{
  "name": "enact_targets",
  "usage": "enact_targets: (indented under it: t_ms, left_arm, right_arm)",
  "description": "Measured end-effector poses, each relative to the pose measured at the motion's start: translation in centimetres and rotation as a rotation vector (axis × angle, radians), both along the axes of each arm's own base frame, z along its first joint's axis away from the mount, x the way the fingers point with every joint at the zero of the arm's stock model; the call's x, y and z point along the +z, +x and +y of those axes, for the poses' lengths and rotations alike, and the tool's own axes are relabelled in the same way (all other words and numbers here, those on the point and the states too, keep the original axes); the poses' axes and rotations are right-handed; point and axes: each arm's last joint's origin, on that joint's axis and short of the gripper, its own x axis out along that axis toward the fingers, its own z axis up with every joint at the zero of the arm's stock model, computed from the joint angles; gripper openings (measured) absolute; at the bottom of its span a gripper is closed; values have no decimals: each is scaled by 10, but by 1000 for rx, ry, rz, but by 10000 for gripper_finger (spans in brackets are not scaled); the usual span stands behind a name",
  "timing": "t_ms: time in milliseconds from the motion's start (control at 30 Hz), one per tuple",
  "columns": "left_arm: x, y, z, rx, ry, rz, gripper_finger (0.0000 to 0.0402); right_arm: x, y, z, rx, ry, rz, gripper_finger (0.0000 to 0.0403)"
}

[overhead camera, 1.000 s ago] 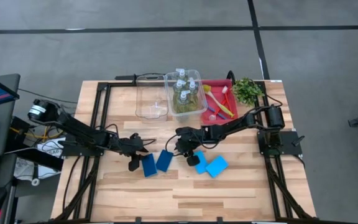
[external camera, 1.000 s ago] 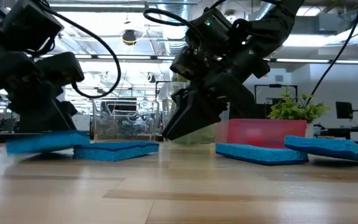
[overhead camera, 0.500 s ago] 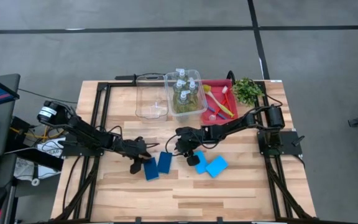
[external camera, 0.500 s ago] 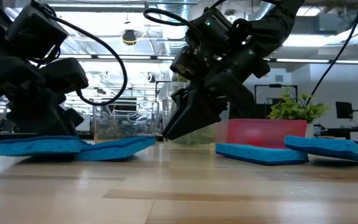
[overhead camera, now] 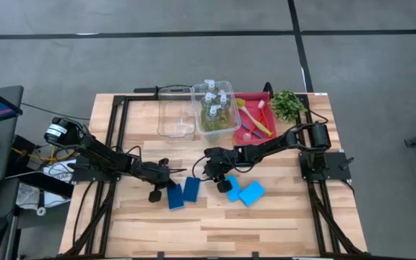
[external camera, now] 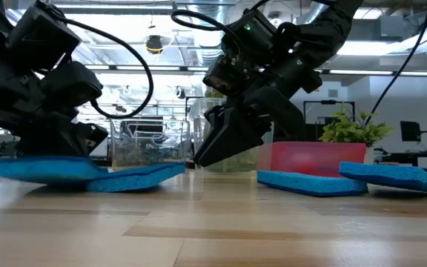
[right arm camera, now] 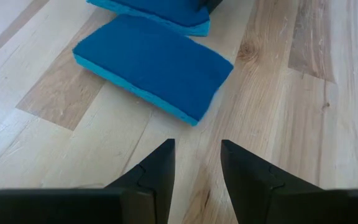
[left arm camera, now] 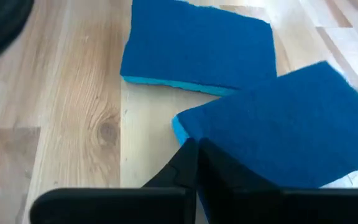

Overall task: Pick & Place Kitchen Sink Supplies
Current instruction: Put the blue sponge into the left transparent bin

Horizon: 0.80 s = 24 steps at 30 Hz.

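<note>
Several flat blue sponges lie on the wooden table. My left gripper [overhead camera: 163,180] is shut on the leftmost sponge [overhead camera: 174,196], which also shows in the left wrist view [left arm camera: 291,124] and low view [external camera: 43,167]. Its one end overlaps a second sponge [overhead camera: 191,188]. My right gripper [right arm camera: 197,155] is open and empty, low over the table just beside that second sponge [right arm camera: 154,62]. Two more sponges [overhead camera: 243,191] lie to the right. The small bottles [overhead camera: 214,101] stand in a clear bin. The brushes [overhead camera: 255,119] lie in the red tray. My left gripper holds the leftmost sponge at its far edge, close to a corner [left arm camera: 180,127], between its nearly closed fingers [left arm camera: 188,165]. The fingertips show in front of the sponge in the left wrist view. The fingers come slanting down from the table's left. The sponge is tilted, one end resting on the second sponge [external camera: 136,176].
An empty clear bin [overhead camera: 175,112] stands at the back beside the bin with bottles [overhead camera: 230,123]. The red tray [overhead camera: 264,97] and a small green plant [overhead camera: 287,105] are at the back right. Bare wood lies along the table's near edge.
My left gripper has moved a little toward the table's right with its sponge. The sponge has slid against the second sponge and tipped that one's edge up, then risen slightly at its left end. My right gripper has kept still.
</note>
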Motion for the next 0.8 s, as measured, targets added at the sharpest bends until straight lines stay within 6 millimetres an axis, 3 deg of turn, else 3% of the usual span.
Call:
enact_targets:
  t_ms: [467,800]
  left_arm:
    - [9,5,0,-4,78,-117,8]
    - [53,1,4,50,65,-362,11]
  right_arm:
    - [0,0,0,0,0,0,122]
    - [0,0,0,0,0,0,122]
